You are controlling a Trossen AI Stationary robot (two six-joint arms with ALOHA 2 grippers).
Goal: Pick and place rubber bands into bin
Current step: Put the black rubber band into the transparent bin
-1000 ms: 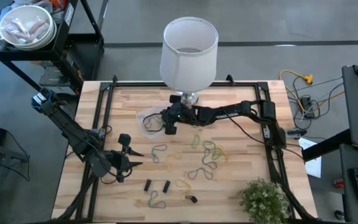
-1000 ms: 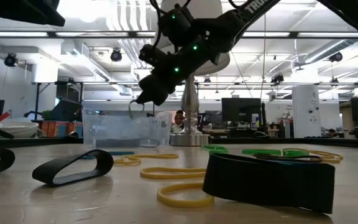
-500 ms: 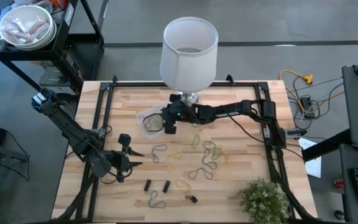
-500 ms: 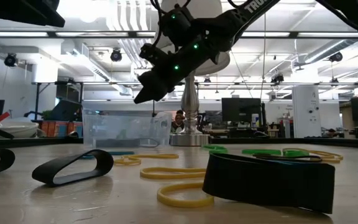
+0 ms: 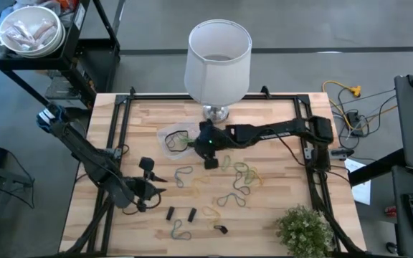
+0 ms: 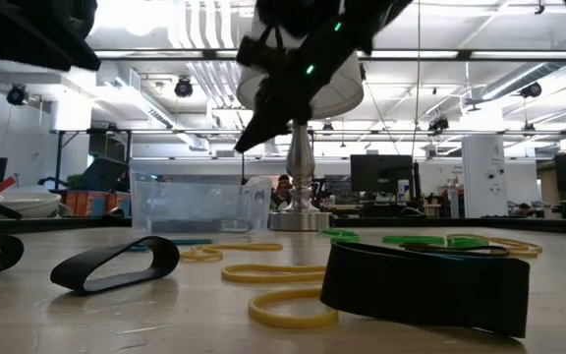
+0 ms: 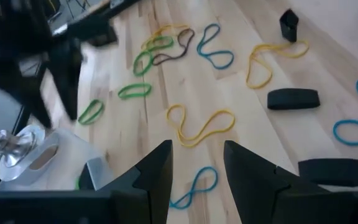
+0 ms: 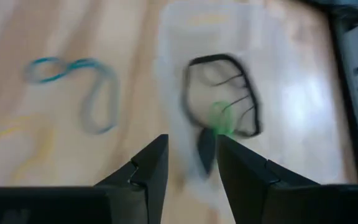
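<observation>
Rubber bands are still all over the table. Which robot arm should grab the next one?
Probably the left: its open fingers hover near a blue band. The right gripper sits beside the bin.

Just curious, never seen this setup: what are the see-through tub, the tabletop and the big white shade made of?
The bin looks like clear, glossy plastic, since the room shows through its walls. The tabletop seems pale wood, with plank seams and grain and a matte finish. The lampshade looks like white fabric or paper; which one is unclear.
</observation>
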